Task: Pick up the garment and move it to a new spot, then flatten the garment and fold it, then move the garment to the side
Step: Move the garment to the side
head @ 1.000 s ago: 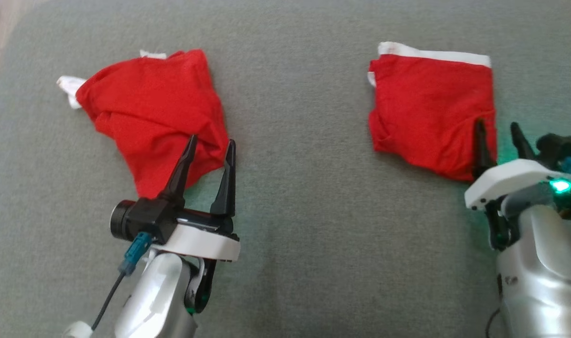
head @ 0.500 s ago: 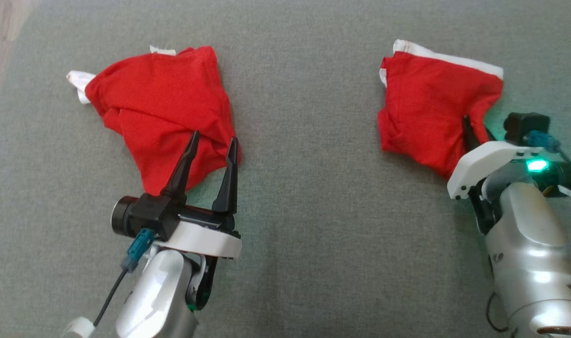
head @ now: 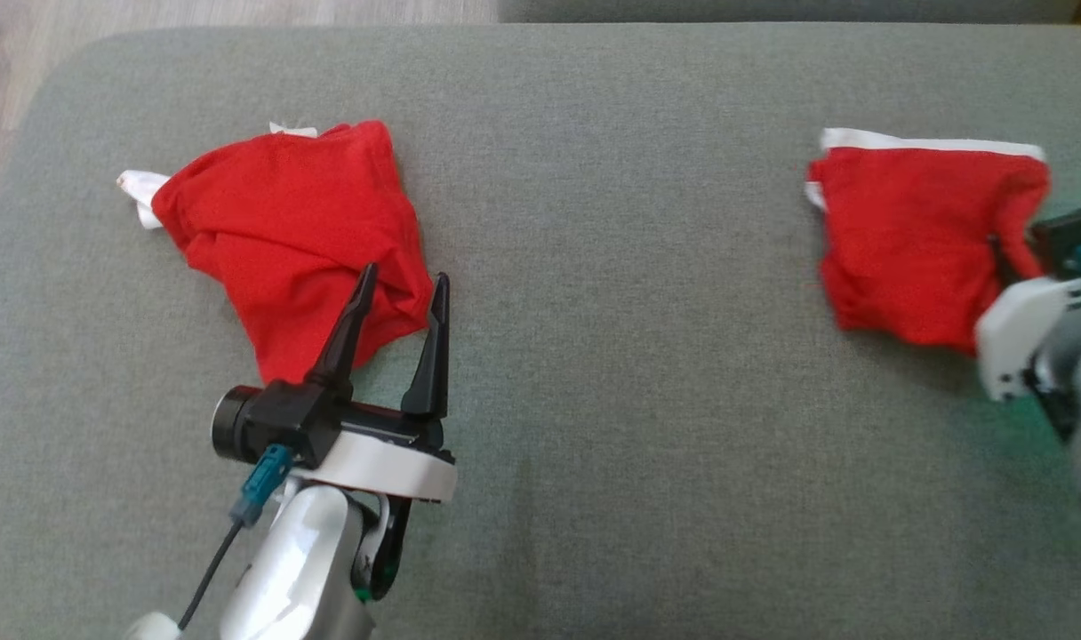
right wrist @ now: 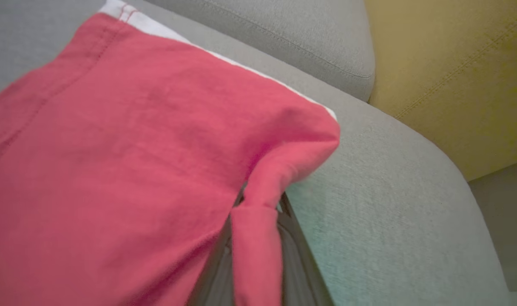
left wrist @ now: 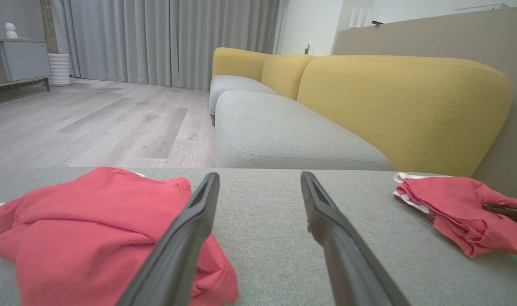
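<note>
A folded red garment [head: 914,240] with a white band along its far edge lies at the right of the grey cushion [head: 612,356]. My right gripper [head: 1003,253] is shut on its near right corner, and a pinched fold [right wrist: 258,212] covers the fingertips in the right wrist view. A second red garment [head: 292,240], crumpled, lies at the left. My left gripper [head: 403,280] stands open just above its near corner, with nothing between its fingers. The left wrist view shows the crumpled garment [left wrist: 84,229] at lower left and the folded garment [left wrist: 450,204] at far right.
The cushion's left edge borders a wooden floor [head: 25,62]. Another grey seat [left wrist: 284,131] and a yellow backrest [left wrist: 403,106] lie beyond the far edge. The yellow backrest [right wrist: 454,76] sits close to the cushion's right end.
My right gripper has shut on the folded garment's corner and dragged the garment to the right. The head camera has also shifted. My left gripper has stayed open in place.
</note>
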Controlling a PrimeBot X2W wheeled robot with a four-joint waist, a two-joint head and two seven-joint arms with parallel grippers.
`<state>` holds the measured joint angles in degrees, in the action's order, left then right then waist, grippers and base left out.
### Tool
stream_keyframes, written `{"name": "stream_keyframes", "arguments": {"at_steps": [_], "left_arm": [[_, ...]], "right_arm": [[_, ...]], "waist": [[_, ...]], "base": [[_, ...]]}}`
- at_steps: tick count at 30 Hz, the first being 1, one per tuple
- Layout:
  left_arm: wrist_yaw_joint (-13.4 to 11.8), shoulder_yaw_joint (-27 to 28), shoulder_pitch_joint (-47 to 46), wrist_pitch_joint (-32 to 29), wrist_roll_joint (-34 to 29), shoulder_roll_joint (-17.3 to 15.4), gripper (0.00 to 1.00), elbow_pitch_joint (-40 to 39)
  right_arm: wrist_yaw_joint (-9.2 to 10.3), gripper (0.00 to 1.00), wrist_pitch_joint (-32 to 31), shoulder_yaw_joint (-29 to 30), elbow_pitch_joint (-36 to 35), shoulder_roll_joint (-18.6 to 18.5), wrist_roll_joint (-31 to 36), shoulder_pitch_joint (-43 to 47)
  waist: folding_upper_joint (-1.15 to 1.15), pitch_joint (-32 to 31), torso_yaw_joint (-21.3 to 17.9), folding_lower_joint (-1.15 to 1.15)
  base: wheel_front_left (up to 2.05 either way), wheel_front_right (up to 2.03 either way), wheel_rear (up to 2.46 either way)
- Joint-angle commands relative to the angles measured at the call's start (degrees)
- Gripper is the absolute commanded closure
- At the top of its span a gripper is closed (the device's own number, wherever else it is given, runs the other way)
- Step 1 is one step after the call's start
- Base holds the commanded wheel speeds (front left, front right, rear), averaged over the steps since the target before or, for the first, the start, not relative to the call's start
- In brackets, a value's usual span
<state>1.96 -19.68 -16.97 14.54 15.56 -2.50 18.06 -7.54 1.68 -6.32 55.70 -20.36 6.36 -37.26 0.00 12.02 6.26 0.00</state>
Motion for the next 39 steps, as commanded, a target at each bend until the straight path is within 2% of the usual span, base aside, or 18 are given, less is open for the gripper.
{"name": "stream_keyframes", "arguments": {"at_steps": [1, 8, 16, 21, 26, 27, 28, 34, 39], "left_arm": [[0.0, 1.9, -0.8, 0.5, -0.1, -0.4, 0.00, -2.1], [0.4, 2.6, -1.7, 0.5, -0.8, -0.4, 0.00, -2.5], [0.9, 3.2, -2.7, 0.5, -1.0, -0.4, 0.00, -3.1], [1.0, 3.4, -3.2, 0.5, -0.9, -0.4, 0.00, -3.3], [1.0, 3.4, -3.6, 0.5, -1.0, -0.4, 0.00, -3.1], [1.0, 3.5, -3.7, 0.5, -1.1, -0.4, 0.00, -3.0], [1.0, 3.5, -3.8, 0.5, -1.1, -0.4, 0.00, -2.9], [0.9, 3.7, -3.5, 0.5, -1.0, -0.4, 0.00, -2.6], [0.7, 4.1, -2.8, 0.5, -0.8, -0.4, 0.00, -2.5]], "right_arm": [[0.05, 1.00, 0.0, -2.2, -1.4, -2.3, -0.6, -1.7], [0.05, 1.00, -2.5, -8.6, -1.1, -12.9, -3.3, -1.5], [0.05, 1.00, -5.1, -10.0, -0.8, -21.7, -5.6, -3.0], [0.05, 1.00, -6.0, -9.6, -0.5, -24.4, -5.9, -4.1], [0.05, 0.99, -6.3, -8.3, -1.1, -24.6, -5.0, -5.0], [0.05, 0.18, -6.1, -7.8, -1.5, -24.4, -4.4, -5.1], [0.05, 0.00, -6.0, -7.0, -1.9, -24.0, -4.1, -5.2], [0.05, 0.00, -5.1, -2.1, -4.5, -21.4, -1.8, -5.2], [0.05, 0.00, -3.2, 3.2, -9.6, -16.3, 0.2, -3.9]], "waist": [[0.00, 0.2, 0.1, 0.00], [0.00, 2.5, 1.2, 0.00], [0.00, 5.5, 2.5, 0.00], [0.00, 6.5, 2.8, 0.00], [0.00, 6.9, 2.7, 0.00], [0.00, 6.8, 2.7, 0.00], [0.00, 6.6, 2.6, 0.00], [0.00, 4.8, 1.9, 0.00], [0.00, 1.8, 1.0, 0.00]], "base": [[0.00, 0.00, 0.00], [0.00, 0.00, 0.00], [0.00, 0.00, 0.00], [0.00, 0.00, 0.00], [0.00, 0.00, 0.00], [0.00, 0.00, 0.00], [0.00, 0.00, 0.00], [0.00, 0.00, 0.00], [0.00, 0.00, 0.00]]}}
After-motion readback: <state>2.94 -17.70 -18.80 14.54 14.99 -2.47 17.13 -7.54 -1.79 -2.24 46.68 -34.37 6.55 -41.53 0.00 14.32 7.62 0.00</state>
